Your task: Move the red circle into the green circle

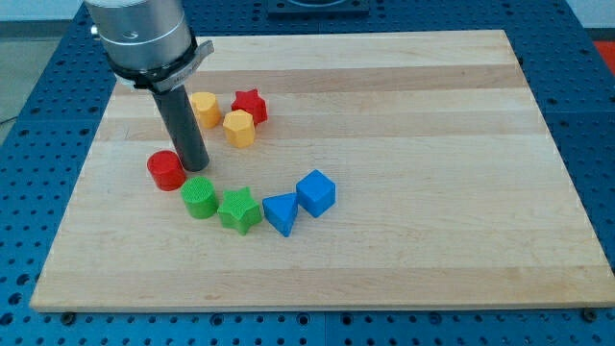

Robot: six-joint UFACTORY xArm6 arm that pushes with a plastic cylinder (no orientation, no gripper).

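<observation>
Since my tip (pixel 196 168), a bare rod with no fingers, sits beside the red circle (pixel 165 170), I should nudge gently toward the green circle (pixel 199 198).

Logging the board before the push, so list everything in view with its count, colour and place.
circle: 1, red, view's left, just left of my tip
circle: 1, green, below and right of the red circle
star: 1, green, right of the green circle
star: 1, red, upper group
blocks: 2, yellow, upper group, beside the red star
blocks: 2, blue, right of the green star
board: 1, pale wood, on a blue table
my tip: 1, dark, between the two circles
</observation>
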